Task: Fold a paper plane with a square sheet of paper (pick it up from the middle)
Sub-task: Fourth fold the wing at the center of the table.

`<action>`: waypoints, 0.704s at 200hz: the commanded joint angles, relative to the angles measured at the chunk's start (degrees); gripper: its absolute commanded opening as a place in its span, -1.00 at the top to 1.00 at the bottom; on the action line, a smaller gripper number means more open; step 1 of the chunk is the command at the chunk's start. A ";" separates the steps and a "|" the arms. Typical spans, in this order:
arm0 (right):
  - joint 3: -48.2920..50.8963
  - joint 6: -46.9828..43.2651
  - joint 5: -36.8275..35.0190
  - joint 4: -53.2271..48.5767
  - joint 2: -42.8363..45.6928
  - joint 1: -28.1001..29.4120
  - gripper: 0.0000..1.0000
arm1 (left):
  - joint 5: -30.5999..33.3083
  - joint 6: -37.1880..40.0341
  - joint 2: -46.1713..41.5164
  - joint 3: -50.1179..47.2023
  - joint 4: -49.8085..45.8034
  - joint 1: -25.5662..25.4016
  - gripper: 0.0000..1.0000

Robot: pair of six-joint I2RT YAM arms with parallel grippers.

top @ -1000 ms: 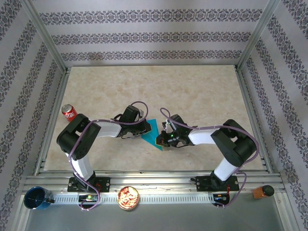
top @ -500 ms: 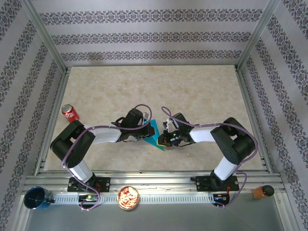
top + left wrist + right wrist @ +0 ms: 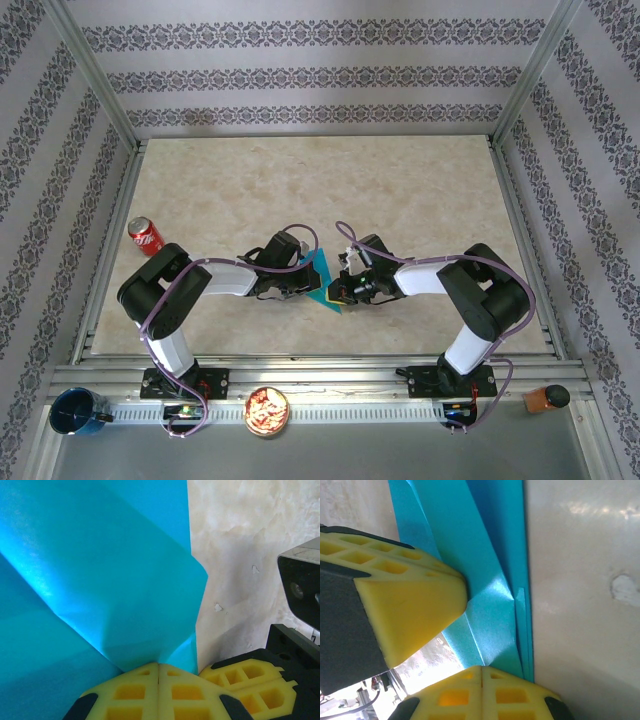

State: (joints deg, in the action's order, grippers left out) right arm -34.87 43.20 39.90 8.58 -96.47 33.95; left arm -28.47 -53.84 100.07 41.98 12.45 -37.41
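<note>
Left gripper and right gripper, side by side, each clamp fully closed on the folded paper, apparently at its edge.

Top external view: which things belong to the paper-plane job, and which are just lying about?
In the job: folded turquoise paper; left tool and right tool, both shut on it.
Lying about: red soda can; dark blue cup; bowl of orange-pink bits; small orange-brown container.

- A red soda can stands upright near the left edge of the beige marbled table.
- A dark blue cup sits at the near left corner.
- A round tin of pinkish snacks sits right of it.
- A small brown, black-capped object sits at the near right corner.
</note>
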 commanded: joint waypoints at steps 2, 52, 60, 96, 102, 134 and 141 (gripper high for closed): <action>1.40 -1.95 -3.05 -6.39 -2.72 -0.29 1.00 | 4.36 -0.38 1.35 0.96 -2.98 1.23 0.96; 1.65 -3.91 -4.30 -9.17 -2.85 -0.31 1.00 | 5.10 0.84 2.94 3.40 -5.15 3.94 0.96; 1.56 -4.15 -4.39 -9.51 -2.85 -0.30 1.00 | 5.22 0.93 3.22 3.64 -5.24 4.39 0.96; 1.22 -4.77 -4.65 -10.35 -2.85 -0.38 1.00 | 5.09 1.87 3.96 4.92 -6.11 6.15 0.96; 1.21 -4.84 -4.66 -10.47 -2.86 -0.30 1.00 | 5.01 2.11 3.92 5.14 -6.32 6.49 0.96; 1.12 -5.28 -4.99 -11.21 -2.72 -0.38 1.00 | 5.47 3.94 4.40 6.23 -8.38 8.58 0.96; 1.12 -5.32 -5.01 -11.22 -2.63 -0.38 1.00 | 5.74 4.12 4.60 6.29 -8.66 9.01 0.96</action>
State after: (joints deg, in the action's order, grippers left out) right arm -35.64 40.03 39.94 6.83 -96.71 33.87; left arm -28.08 -52.49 102.89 47.31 7.81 -31.22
